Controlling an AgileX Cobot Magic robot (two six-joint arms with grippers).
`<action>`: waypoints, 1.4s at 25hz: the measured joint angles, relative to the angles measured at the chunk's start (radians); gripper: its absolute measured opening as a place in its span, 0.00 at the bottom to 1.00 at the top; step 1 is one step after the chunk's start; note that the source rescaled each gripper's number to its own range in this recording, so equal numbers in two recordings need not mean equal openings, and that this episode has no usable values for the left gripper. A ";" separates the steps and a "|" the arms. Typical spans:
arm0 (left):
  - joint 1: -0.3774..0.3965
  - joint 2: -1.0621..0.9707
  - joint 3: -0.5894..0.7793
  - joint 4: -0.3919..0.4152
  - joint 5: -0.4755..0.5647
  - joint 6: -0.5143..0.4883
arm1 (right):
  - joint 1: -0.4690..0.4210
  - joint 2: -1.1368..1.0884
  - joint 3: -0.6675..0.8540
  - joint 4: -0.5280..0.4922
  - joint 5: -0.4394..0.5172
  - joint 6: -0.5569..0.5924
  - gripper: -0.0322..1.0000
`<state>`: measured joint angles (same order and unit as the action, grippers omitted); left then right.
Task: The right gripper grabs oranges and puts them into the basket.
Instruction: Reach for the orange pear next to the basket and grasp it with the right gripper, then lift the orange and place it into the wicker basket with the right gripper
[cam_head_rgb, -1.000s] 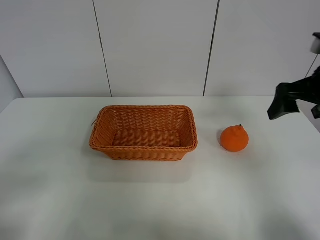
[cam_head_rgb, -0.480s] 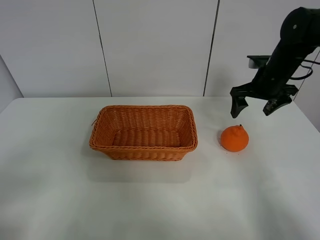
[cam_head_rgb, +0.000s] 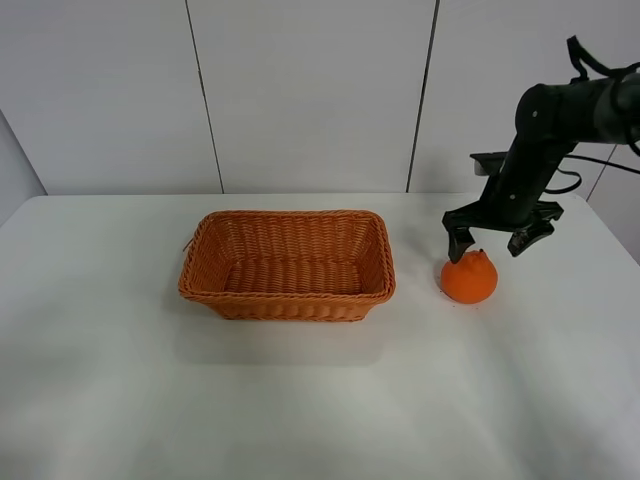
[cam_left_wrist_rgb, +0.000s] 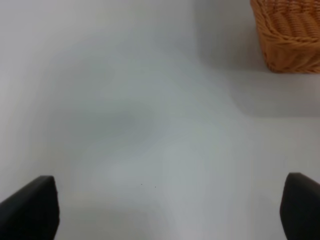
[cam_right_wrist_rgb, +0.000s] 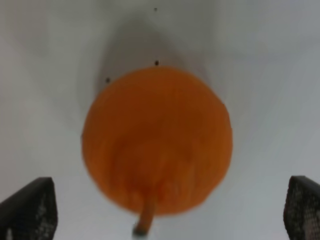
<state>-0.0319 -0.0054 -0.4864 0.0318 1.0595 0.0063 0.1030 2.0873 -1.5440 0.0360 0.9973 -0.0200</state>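
Orange (cam_head_rgb: 469, 277) sits on the bench (cam_head_rgb: 300, 400) at middle right, near the empty basket (cam_head_rgb: 288, 303). The right claw (cam_head_rgb: 487, 250) hangs spread wide over its top, gripping nothing. Only the reach over the orange is done: closing, lifting and carrying to the basket remain.

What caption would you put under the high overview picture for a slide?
Open right gripper poised directly over the orange on the white table, to the right of the wicker basket.
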 joint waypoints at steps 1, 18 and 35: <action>0.000 0.000 0.000 0.000 0.000 0.000 | 0.000 0.019 0.000 0.007 -0.009 0.000 1.00; 0.000 0.000 0.000 0.000 0.000 0.000 | 0.000 0.120 -0.001 0.034 -0.074 -0.026 0.22; 0.000 0.000 0.000 0.000 0.000 0.000 | 0.000 -0.078 -0.325 0.026 0.193 -0.029 0.04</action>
<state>-0.0319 -0.0054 -0.4864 0.0318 1.0595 0.0063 0.1030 2.0094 -1.8693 0.0623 1.1908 -0.0492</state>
